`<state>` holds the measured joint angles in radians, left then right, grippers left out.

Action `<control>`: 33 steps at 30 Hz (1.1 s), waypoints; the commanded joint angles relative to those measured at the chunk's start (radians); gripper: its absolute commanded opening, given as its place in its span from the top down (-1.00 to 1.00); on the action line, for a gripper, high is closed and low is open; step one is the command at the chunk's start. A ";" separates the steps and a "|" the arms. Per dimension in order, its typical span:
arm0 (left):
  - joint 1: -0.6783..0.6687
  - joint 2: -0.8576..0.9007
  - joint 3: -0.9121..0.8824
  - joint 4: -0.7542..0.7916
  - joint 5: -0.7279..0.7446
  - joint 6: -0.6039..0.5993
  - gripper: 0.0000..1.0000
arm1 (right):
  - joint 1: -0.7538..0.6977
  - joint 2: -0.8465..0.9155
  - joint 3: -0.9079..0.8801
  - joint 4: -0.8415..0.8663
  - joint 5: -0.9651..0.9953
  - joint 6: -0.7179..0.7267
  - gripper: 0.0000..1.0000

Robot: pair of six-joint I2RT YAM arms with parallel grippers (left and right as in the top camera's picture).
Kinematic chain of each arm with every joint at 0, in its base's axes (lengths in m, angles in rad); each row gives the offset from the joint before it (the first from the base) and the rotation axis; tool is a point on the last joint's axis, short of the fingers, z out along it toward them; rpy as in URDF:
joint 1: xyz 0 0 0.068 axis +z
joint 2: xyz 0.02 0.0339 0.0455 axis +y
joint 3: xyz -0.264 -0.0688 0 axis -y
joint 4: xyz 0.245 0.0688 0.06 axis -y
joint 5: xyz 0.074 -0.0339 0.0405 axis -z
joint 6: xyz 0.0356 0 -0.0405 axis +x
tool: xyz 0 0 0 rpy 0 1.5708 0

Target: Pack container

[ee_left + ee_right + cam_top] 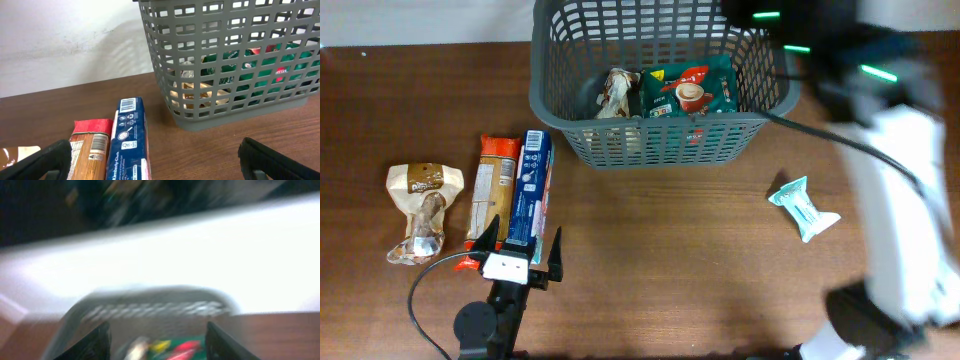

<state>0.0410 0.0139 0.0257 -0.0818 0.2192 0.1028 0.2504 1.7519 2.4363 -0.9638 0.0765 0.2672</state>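
The dark grey lattice basket (660,140) stands at the back centre. Inside it lie a cream-brown packet (618,92) and a green packet (692,88). My left gripper (525,255) is open and empty at the near end of a blue packet (532,188), with an orange-brown packet (492,190) beside it. In the left wrist view the blue packet (129,142) lies between the open fingers (157,167), with the basket (225,60) ahead. My right gripper (160,345) is open and empty above the basket (150,311); that view is blurred by motion.
A cream snack bag (420,208) lies at the far left. A small teal packet (804,208) lies on the table right of the basket. The right arm (905,200) spans the right side, blurred. A black cable (420,300) loops near the left arm's base.
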 commanded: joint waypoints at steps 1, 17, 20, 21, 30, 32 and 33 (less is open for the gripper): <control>-0.004 -0.009 -0.006 0.000 -0.005 -0.012 -0.99 | -0.159 -0.077 -0.003 -0.043 0.153 -0.053 -0.18; -0.004 -0.009 -0.006 0.000 -0.005 -0.012 -0.98 | -0.657 -0.139 -0.788 -0.185 -0.152 -0.322 -0.28; -0.004 -0.009 -0.006 0.000 -0.005 -0.012 -0.98 | -0.648 -0.138 -0.954 -0.117 -0.158 -0.466 -0.28; -0.004 -0.009 -0.006 0.000 -0.005 -0.012 -0.99 | -0.648 -0.138 -1.009 -0.082 -0.167 -0.498 -0.28; -0.004 -0.009 -0.006 0.000 -0.005 -0.012 -0.98 | -0.629 -0.138 -1.234 -0.044 -0.388 -0.770 -0.22; -0.004 -0.009 -0.006 0.000 -0.005 -0.012 -0.99 | -0.617 -0.137 -1.246 -0.044 -0.388 -0.788 -0.22; -0.004 -0.009 -0.006 0.000 -0.005 -0.012 -0.98 | -0.614 -0.135 -1.249 -0.042 -0.387 -0.788 -0.29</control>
<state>0.0410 0.0139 0.0257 -0.0818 0.2176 0.1028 -0.3851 1.6375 1.2030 -1.0096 -0.2535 -0.4313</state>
